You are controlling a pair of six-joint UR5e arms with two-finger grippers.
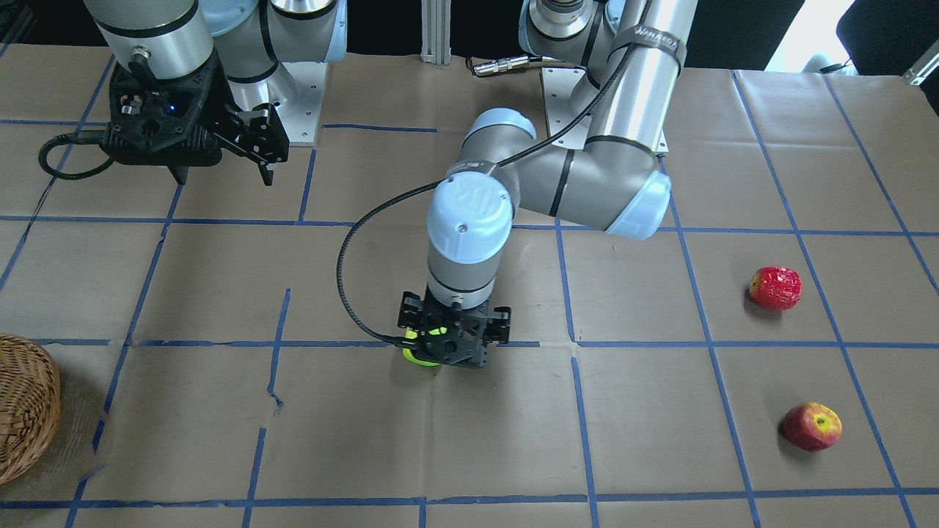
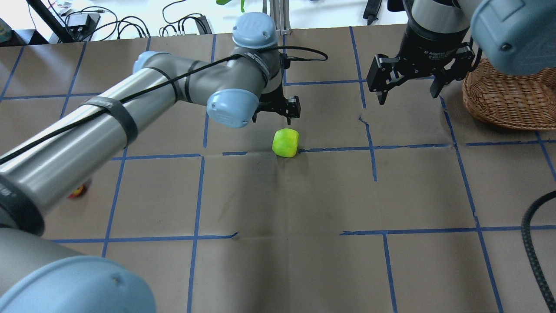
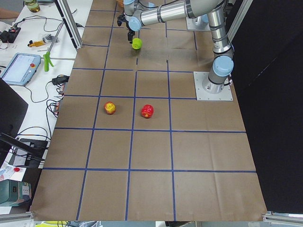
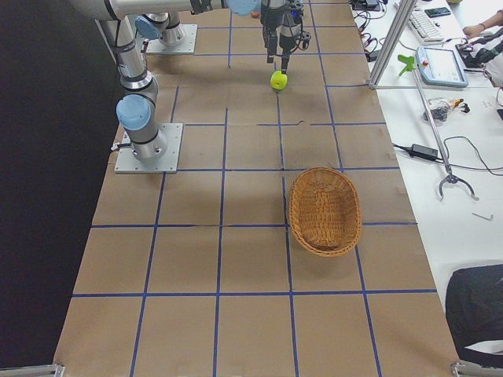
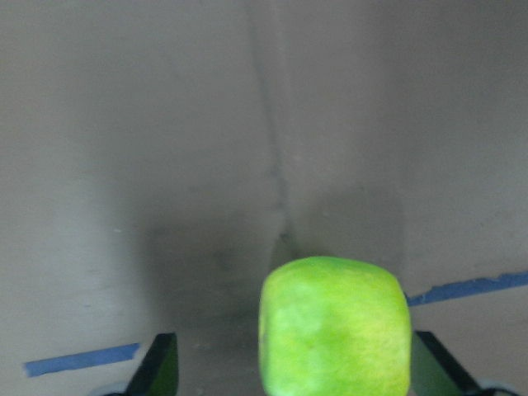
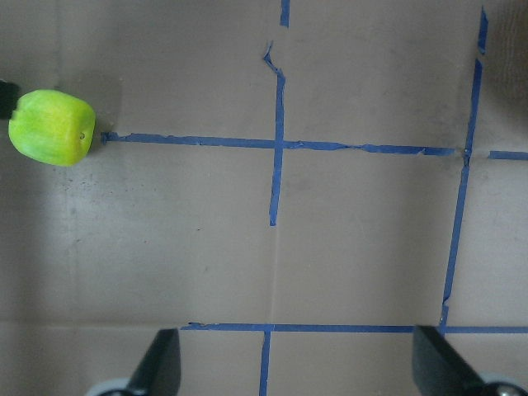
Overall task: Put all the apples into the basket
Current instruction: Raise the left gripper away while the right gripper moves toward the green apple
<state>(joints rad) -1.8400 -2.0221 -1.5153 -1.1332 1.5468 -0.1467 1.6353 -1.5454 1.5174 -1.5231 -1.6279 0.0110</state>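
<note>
Fingers of the left gripper point(image 2: 278, 114) pointed down at the paper-covered table point(image 2: 304, 195) in the overhead view. The yellow-green apple point(image 2: 286, 143), bright, smooth and slightly blocky, sat just beneath their tips. Fingers point(image 2: 382, 93) of the right gripper point(image 2: 407, 98) were spread wide with nothing between them, and the light brown woven basket point(image 2: 504, 102) sat just beside them on their outer side.

In the front-facing view, the left gripper's body hid its fingers, and patches of green showed through and under it. The speckled red apple point(image 1: 775, 288) and the red-and-yellow apple point(image 1: 812, 426) lay well apart from those fingers, out toward the robot's left. The basket sat beyond the right gripper's fingers at the view's edge.

In the left side view, the green apple was directly below the left fingers, and the two red apples lay near each other, far from them.

In the right side view, the basket looked oval and sat well away from both pairs of fingers.

In the left wrist view, the fingers stood wide apart. The apple lay between them, close to the finger on the view's right and with a clear gap to the other. Whether it touched could not be told.

In the right wrist view, the parted fingers hung over paper and blue tape lines point(image 6: 276, 144), with the green apple far beyond them.
</note>
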